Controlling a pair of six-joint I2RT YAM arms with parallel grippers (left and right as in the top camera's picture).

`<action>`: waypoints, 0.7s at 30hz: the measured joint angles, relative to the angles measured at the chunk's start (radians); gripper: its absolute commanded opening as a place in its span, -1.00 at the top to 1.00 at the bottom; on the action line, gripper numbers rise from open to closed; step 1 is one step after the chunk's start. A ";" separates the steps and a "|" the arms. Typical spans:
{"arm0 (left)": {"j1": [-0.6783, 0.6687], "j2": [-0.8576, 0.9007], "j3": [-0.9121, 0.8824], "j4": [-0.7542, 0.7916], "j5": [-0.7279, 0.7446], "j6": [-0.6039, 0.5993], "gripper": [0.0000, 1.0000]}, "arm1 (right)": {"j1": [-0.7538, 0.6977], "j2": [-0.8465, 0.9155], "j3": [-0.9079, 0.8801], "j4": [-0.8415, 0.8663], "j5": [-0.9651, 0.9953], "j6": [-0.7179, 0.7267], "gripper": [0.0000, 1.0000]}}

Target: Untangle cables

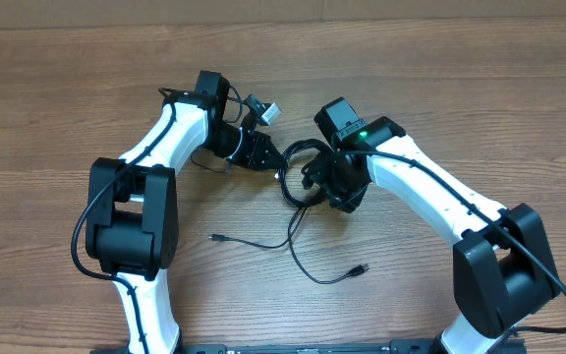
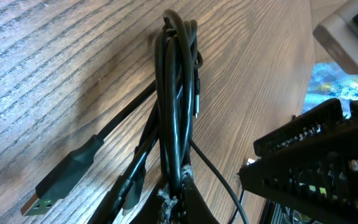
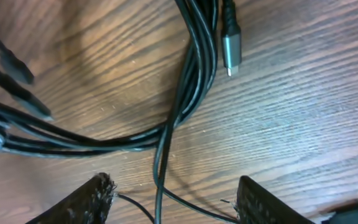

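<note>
The untangling looks barely begun. The thin black flexible cables [image 2: 176, 93] are mostly one tight hank of loops held up above the brown wood-grain bench [image 1: 67, 79], about mid-bench between the two white-and-black arms. The left claw [image 1: 266, 153] is closed hard on one end of the hank, with the strands pinched between its tips. The right claw [image 3: 174, 194] stands well open over the other part, its fingers either side of a few strands and gripping nothing. Two thin tails already lie clear of the hank toward the near edge, which I take as the part done. One tail ends in a small dark plug [image 1: 217, 237] and the other in a similar end plug [image 1: 362, 267]. As I judge it, the loops themselves have yet to be drawn apart and each cord laid out separately, so most of the job is left. Counted, there are two arms, two claws, one hank and two free tails. The left wrist view shows a flat black USB plug [image 2: 48, 193] and one smaller connector [image 2: 128, 190] beside it. The right wrist view shows one silver-tipped plug [image 3: 230, 53] and two dark plug bodies [image 3: 17, 67] at its left edge. Some of these may be the same plugs seen twice. The strands run too closely side by side to tell how many separate cords make up the hank.
</note>
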 measured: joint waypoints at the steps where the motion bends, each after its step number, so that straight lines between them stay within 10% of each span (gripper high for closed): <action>1: 0.000 0.000 0.000 0.008 -0.016 -0.010 0.92 | 0.006 0.000 0.000 0.000 0.000 -0.001 -0.27; 11: 0.000 0.000 0.000 0.013 -0.154 -0.094 0.87 | 0.070 0.000 0.000 0.037 0.119 -0.012 -0.17; 16: 0.000 0.000 0.000 0.006 -0.190 -0.097 -0.02 | 0.006 0.000 0.000 0.066 0.222 -0.085 -0.14; 21: 0.000 0.000 0.000 0.003 -0.245 -0.121 -0.13 | -0.050 0.000 0.000 0.067 0.260 -0.135 0.11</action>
